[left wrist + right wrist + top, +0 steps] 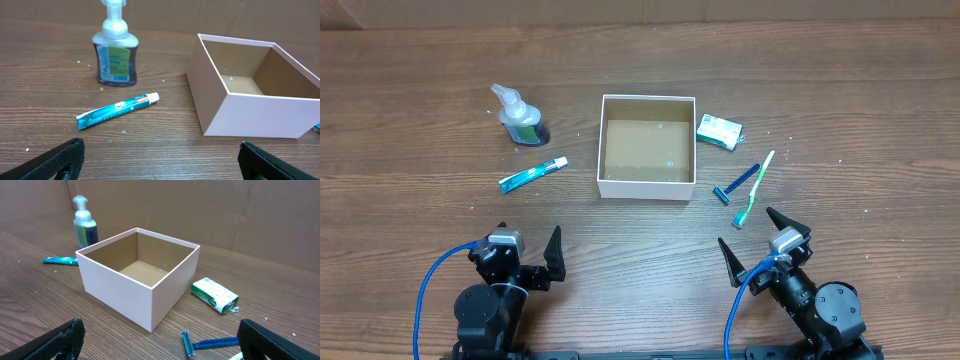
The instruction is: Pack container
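The left pincer [528, 235] and right pincer [756, 238] are gaping wide, gripping nothing. The container [648, 187] is sitting empty at the middle of the worktop [640, 285]; any loaded pincer clipping its thin wall is risking shoving it askew.

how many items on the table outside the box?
5. Left of the container: pump bottle, toothpaste tube. Right of it: green-and-white packet, blue razor, toothbrush. Container looks empty; none appear hidden.
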